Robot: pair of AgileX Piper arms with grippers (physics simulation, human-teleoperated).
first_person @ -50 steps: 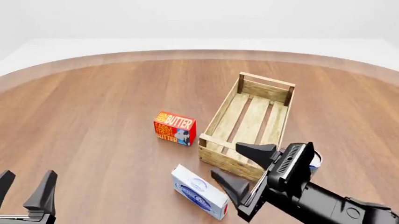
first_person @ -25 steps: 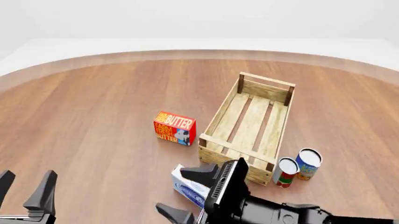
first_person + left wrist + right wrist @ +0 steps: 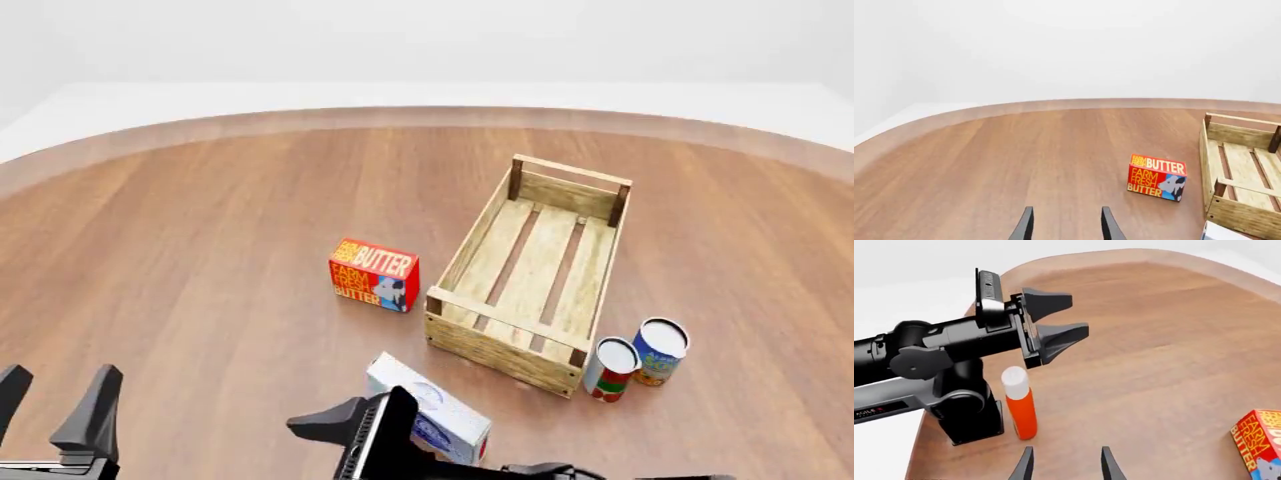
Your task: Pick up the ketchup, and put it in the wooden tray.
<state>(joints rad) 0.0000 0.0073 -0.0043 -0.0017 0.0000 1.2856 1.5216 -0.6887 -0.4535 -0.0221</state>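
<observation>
Fingers of the right claw [image 3: 1063, 466] stand apart, aimed at the ketchup [image 3: 1019, 409], a smooth red bottle with a white cap, upright beside the left arm's base. Left claw [image 3: 1057, 325] hangs parted, holding nothing, over bare wooden counter [image 3: 200, 250]. Far off, the slatted wooden tray [image 3: 530, 272] sits beside the butter box [image 3: 374, 274].

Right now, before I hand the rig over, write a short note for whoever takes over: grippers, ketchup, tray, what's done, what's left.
Left gripper: open, empty, above the table.
Right gripper: open, empty, pointed toward the ketchup.
Small red ketchup bottle with a white cap: upright on the table beside the left arm's base, outside the front view.
Long light-wood slatted tray: holds nothing.
Done: nothing yet.
Left: grasp the bottle, carry it over, set it in the tray.
</observation>
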